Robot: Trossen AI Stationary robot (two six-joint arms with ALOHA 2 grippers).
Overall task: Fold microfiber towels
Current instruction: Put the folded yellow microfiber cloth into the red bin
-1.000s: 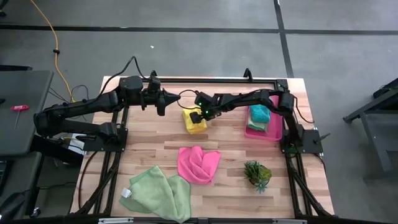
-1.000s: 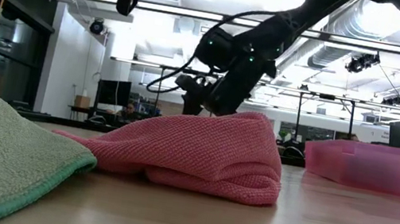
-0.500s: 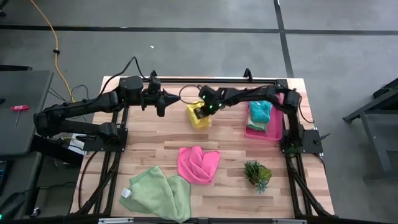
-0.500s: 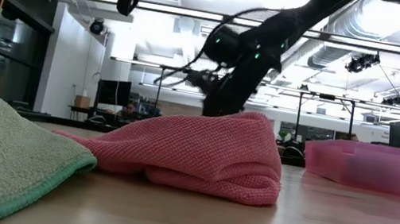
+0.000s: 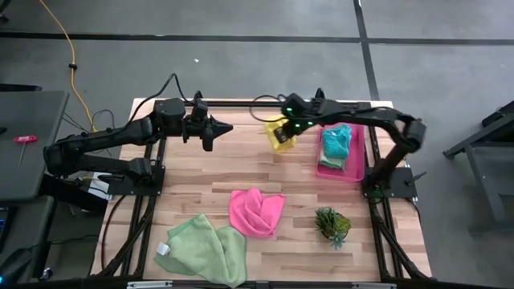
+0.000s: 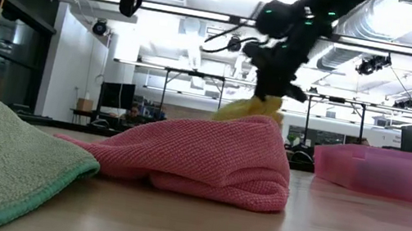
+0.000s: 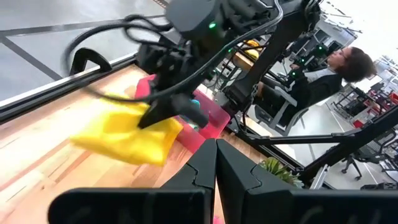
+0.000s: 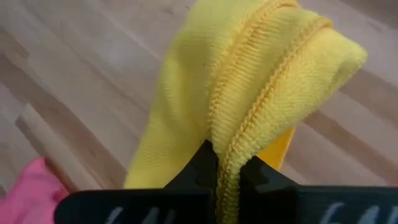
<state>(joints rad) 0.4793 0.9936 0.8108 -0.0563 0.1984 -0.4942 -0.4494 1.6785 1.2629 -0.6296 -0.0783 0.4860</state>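
Note:
A yellow towel (image 5: 280,138) hangs folded at the far middle of the table, with my right gripper (image 8: 217,165) shut on it, just left of the pink tray (image 5: 351,171). A teal towel (image 5: 336,144) lies in the tray. A hot pink towel (image 5: 255,211) lies bunched at the table's middle. A pale green towel lies rumpled near the front left. My left gripper (image 5: 214,131) hovers shut and empty at the far left, high above the table. My right gripper pinches a folded bunch of the yellow towel, several layers with stitched hems (image 8: 249,134), between its two fingers. The fingers (image 6: 276,83) come from above, slanting down. The towel (image 7: 124,134) hangs slack below them and looks clear of the table in the left wrist view.
A small spiky green plant (image 5: 332,225) stands at the front right. A black frame rail (image 5: 257,103) runs along the far edge. Bare wood lies between the pink towel and the far rail. A person sits beyond the table (image 7: 342,59).
My right gripper has shut on the yellow towel, which lay flat on the table, then gone up and toward the far right, toward the tray. The towel has been gathered, lifted off the wood and now hangs from the fingers.

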